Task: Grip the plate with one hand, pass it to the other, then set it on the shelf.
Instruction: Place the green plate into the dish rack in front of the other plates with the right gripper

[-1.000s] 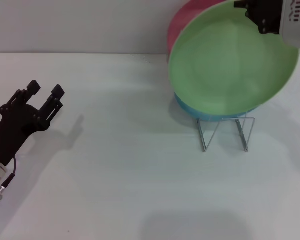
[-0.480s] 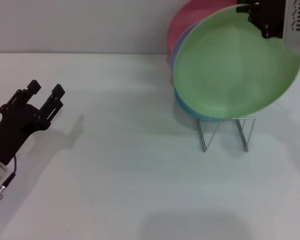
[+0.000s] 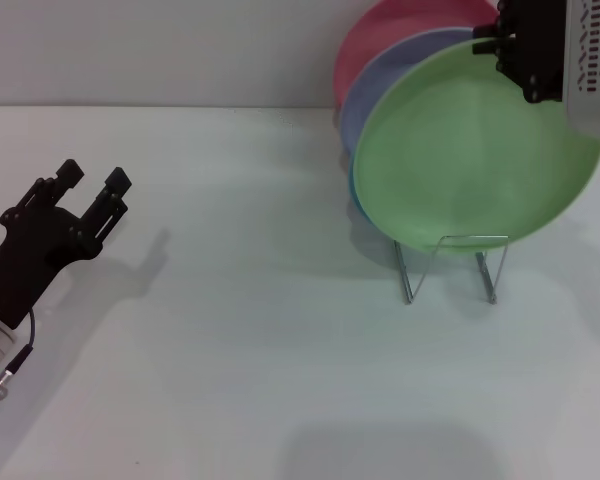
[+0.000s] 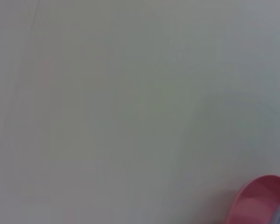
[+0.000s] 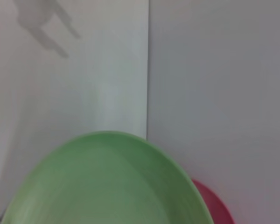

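Observation:
The light-green plate (image 3: 475, 150) stands tilted on edge at the front of the silver wire rack (image 3: 450, 265), its lower rim down among the wire loops. My right gripper (image 3: 510, 45) is shut on the plate's top rim, at the upper right of the head view. The plate also fills the lower part of the right wrist view (image 5: 107, 182). My left gripper (image 3: 90, 180) is open and empty, parked low over the table at the far left, well away from the rack.
A lavender plate (image 3: 400, 70) and a pink plate (image 3: 380, 40) stand in the rack behind the green one, and a turquoise rim (image 3: 355, 195) shows at its lower left. The pink plate's edge shows in the left wrist view (image 4: 261, 200). White table (image 3: 240, 330) lies between the arms.
My right gripper has moved the green plate down and a little right, so its lower rim now sits in the rack and the lavender plate shows behind it. The left arm has not moved.

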You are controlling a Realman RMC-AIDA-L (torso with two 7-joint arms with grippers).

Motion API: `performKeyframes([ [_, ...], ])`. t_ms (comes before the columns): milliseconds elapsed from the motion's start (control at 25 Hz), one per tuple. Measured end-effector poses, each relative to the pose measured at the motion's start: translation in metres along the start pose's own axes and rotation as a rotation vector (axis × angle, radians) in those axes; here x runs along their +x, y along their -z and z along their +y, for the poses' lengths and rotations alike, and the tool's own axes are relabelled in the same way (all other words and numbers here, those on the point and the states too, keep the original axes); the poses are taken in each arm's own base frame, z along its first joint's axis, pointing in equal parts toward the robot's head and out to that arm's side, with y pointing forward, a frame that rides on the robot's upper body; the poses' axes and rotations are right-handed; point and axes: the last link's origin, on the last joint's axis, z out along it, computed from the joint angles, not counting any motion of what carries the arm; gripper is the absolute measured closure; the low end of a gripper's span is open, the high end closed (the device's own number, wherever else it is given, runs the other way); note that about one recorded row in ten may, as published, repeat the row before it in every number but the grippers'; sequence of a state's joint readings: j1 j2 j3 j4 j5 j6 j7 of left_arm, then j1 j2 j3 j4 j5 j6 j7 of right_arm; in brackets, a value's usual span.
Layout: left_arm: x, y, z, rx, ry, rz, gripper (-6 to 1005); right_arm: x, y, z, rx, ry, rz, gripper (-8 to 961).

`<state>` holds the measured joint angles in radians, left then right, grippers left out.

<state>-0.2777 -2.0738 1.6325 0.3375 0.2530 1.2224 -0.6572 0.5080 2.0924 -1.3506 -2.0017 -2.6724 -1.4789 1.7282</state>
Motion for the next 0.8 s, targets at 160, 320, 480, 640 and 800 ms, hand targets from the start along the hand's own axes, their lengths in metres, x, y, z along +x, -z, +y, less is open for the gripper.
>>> performKeyframes([
  [160, 0.0, 0.0, 0.0, -0.002, 0.0, -0.001, 345, 0.001, -0.004, 0.004, -0.021, 0.002, -0.002, 920],
  [320, 0.0, 0.0, 0.001, -0.004, 0.0, -0.002, 346, 0.0, -0.011, 0.011, -0.059, 0.014, -0.007, 914],
  [480, -0.001, 0.0, 0.001, -0.004, 0.0, -0.002, 346, -0.002, -0.014, 0.014, -0.074, 0.025, -0.01, 909],
  [640, -0.001, 0.0, 0.001, -0.003, 0.001, -0.003, 346, -0.003, -0.015, 0.015, -0.086, 0.029, -0.013, 903],
  [800, -0.001, 0.0, 0.001, -0.002, 0.009, -0.003, 346, -0.003, -0.016, 0.015, -0.085, 0.03, -0.014, 834],
])
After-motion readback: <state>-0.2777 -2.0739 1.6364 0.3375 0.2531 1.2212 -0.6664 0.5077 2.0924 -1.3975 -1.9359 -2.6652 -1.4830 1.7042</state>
